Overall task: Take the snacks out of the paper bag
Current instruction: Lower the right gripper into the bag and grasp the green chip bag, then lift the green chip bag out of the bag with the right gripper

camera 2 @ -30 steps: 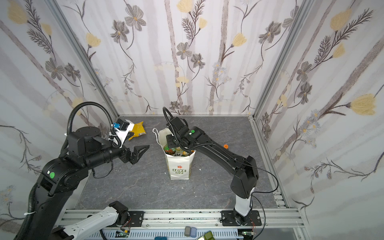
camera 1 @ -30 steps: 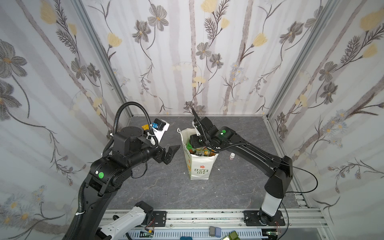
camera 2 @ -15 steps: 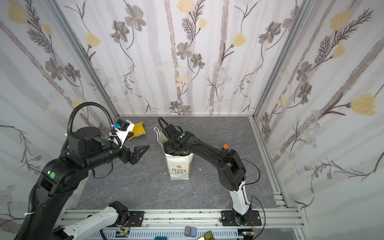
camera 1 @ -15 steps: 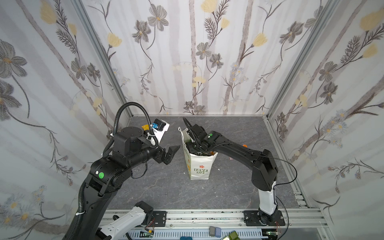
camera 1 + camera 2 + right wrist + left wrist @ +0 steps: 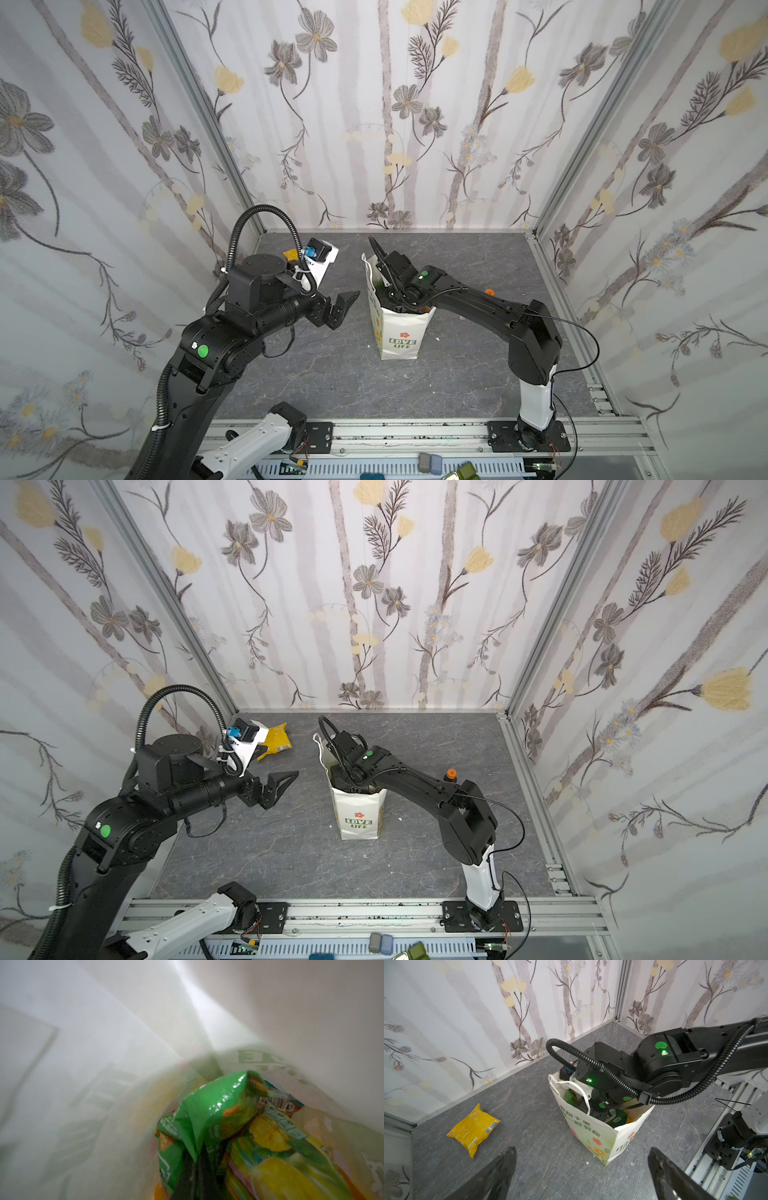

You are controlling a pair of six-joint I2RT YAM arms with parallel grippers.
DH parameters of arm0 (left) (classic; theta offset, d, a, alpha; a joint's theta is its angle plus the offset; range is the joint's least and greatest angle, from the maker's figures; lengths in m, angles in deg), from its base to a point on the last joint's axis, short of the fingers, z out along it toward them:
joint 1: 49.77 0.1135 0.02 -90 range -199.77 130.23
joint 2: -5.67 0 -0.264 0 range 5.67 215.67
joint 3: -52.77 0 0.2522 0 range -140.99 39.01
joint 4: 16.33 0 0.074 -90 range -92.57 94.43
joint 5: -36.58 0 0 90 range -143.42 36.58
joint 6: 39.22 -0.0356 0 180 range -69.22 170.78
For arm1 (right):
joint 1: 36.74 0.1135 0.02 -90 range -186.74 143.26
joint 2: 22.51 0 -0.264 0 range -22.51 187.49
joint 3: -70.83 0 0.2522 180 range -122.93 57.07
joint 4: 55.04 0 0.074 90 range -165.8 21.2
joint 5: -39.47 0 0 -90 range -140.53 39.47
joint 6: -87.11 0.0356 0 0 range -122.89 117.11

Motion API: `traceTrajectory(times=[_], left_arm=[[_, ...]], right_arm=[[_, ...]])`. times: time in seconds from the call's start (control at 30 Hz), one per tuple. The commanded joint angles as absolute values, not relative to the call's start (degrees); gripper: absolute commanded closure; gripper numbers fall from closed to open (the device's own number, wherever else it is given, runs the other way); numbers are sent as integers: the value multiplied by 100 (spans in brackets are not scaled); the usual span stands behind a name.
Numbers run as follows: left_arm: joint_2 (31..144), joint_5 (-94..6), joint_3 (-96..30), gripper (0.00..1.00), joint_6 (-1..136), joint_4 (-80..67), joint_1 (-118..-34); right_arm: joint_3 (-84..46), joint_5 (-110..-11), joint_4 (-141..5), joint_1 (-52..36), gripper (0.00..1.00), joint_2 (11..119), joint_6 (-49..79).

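- Dark grey marble-patterned table
- Pale wallpaper walls with grey and yellow flowers, on three sides
- Small orange-capped bottle, right of the table's centre
- Aluminium rail along the front

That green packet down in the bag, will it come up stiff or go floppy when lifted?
Probably floppy: the green packet is creased and folded where the right claw pinches it. Its glossy foil shows bright glints, so it may slip. It looks puffed, so likely light for its size.
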State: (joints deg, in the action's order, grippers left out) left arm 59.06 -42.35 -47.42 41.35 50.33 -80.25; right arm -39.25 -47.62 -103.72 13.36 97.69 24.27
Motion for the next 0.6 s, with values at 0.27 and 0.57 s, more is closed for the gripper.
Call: traceTrajectory(times=[0.27,0.57], left_arm=[[5893,-4217,-4700,0,4073,4873,-8027],[5901,-4217,-4685,0,4085,4874,-8027]], right_arm=[[-3941,-4689,-10388,1326,100,9139,2563],[-4005,-4621,-10211,1309,100,8711,2654]])
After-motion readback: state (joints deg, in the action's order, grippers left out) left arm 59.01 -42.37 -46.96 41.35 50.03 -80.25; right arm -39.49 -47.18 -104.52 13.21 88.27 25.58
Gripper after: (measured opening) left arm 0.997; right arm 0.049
